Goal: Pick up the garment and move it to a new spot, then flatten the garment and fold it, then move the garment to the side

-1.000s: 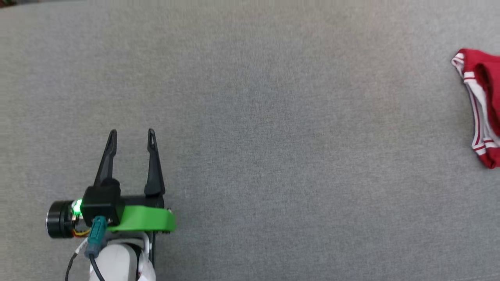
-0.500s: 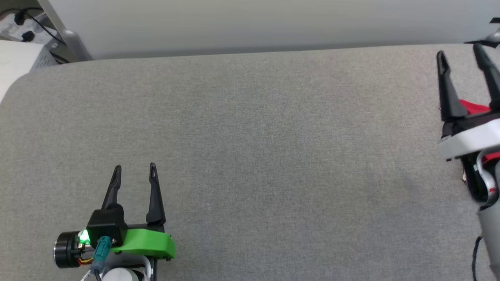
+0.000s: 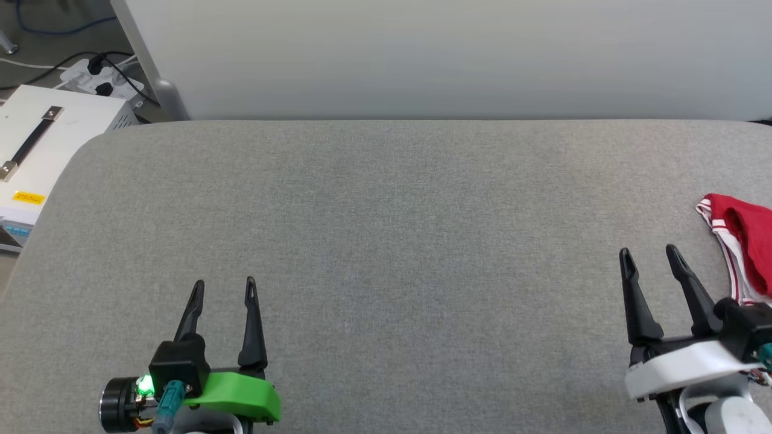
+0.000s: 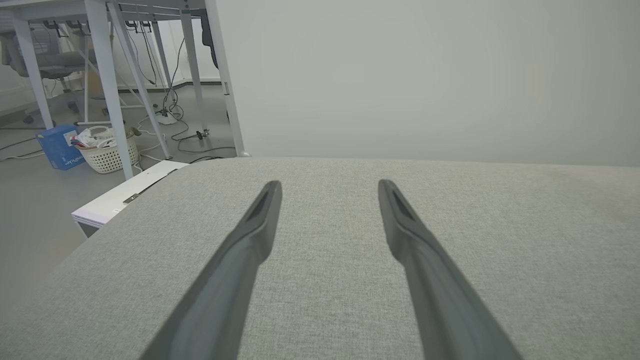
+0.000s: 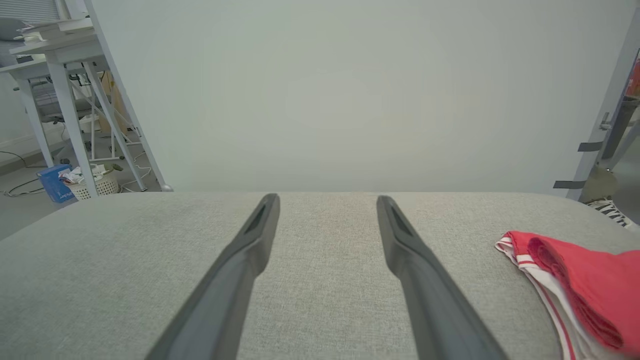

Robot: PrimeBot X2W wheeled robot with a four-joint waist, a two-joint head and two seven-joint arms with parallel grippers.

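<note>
Head view puts my left tool (image 3: 224,282) low on the left side of the grey desk (image 3: 386,229). Its two dark fingers are spread, with bare fabric between them. My right tool (image 3: 649,250) is low on the right, also released, fingers parted and gripping nothing.

The garment (image 3: 745,241) lies on the desk at the right edge of that view, cut off by the frame. It is a folded red bundle with white, red-striped trim along its left side. It sits just to the right of my right tool. The tool's body overlaps its lower end there, and I cannot tell whether they touch.

Along my right tool's fingers, the garment (image 5: 575,280) rests on the desk to the right of the right-hand finger, apart from it, red folds on top and white striped edge underneath.

Off the desk's left corner stands a white box (image 3: 54,138) with a dark handle. Along my left tool's fingers, a white basket (image 4: 107,152) sits on the floor beyond, beside a blue box (image 4: 57,147). A pale wall panel (image 3: 422,54) backs the desk.
</note>
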